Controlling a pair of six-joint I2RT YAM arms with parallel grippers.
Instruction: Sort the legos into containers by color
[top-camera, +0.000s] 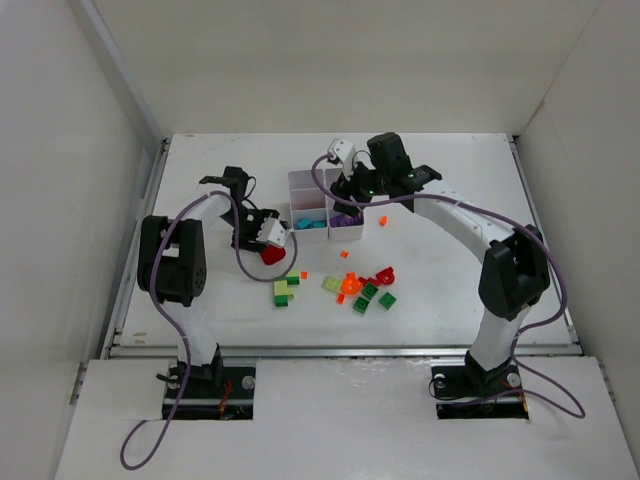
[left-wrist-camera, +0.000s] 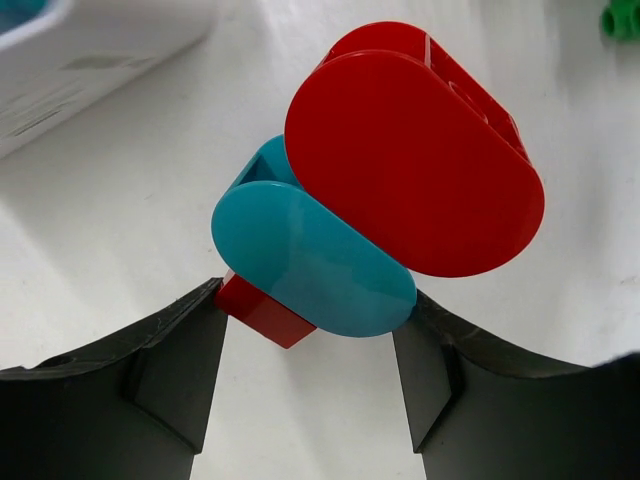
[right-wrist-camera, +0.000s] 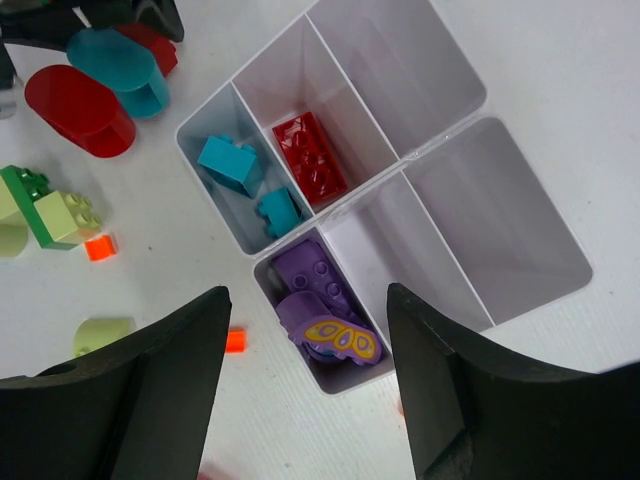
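My left gripper (top-camera: 268, 240) (left-wrist-camera: 315, 295) is shut on joined legos, a teal rounded piece (left-wrist-camera: 310, 262) and a small red brick (left-wrist-camera: 262, 312), with one fingertip against each. A big red rounded piece (left-wrist-camera: 415, 165) is joined to the teal one. The white container (top-camera: 310, 180) (right-wrist-camera: 440, 150) holds teal bricks (right-wrist-camera: 228, 162), a red brick (right-wrist-camera: 310, 158) and purple pieces (right-wrist-camera: 320, 300) in separate compartments. My right gripper (top-camera: 352, 190) (right-wrist-camera: 305, 295) hangs open and empty above the purple compartment.
Loose legos lie in front of the container: green (top-camera: 283, 292), yellow-green (top-camera: 331, 284), orange (top-camera: 350, 285), red (top-camera: 384, 273), more green (top-camera: 365, 297). A tiny orange piece (top-camera: 382, 220) sits to the right of the box. White walls enclose the table.
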